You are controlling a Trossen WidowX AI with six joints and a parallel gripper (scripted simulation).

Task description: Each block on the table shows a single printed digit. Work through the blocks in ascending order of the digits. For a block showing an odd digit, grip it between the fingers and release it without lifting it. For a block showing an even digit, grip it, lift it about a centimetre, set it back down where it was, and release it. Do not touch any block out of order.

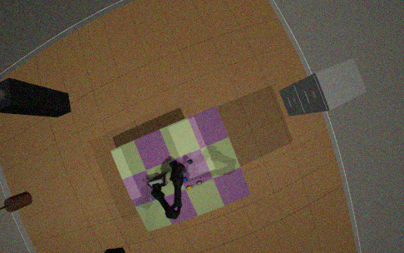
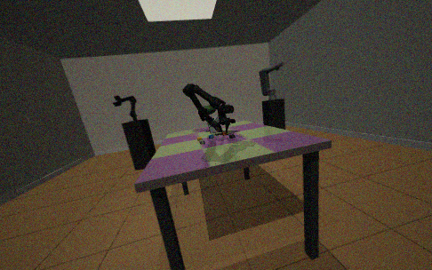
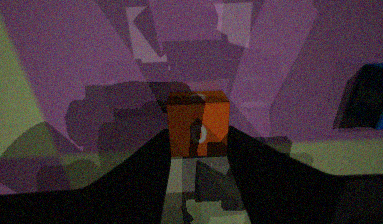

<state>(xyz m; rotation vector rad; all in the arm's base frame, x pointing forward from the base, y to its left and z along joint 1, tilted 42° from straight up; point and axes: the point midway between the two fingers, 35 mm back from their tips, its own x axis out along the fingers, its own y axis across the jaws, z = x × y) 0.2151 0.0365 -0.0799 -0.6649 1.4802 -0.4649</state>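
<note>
Claw pinching orange block; digit unclear. If even: lift slightly, straight up, keep grip centred, avoid blue block at right.

My hand closed around block on desk, one finger each side. Second block off right, apart.

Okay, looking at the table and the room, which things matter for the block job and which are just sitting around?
Part of the job:
- small orange cube block, clamped in the black tool
- blue cube block beside it

Just lying about:
- dark pedestals
- grey cabinet
- brown cylinder
</note>
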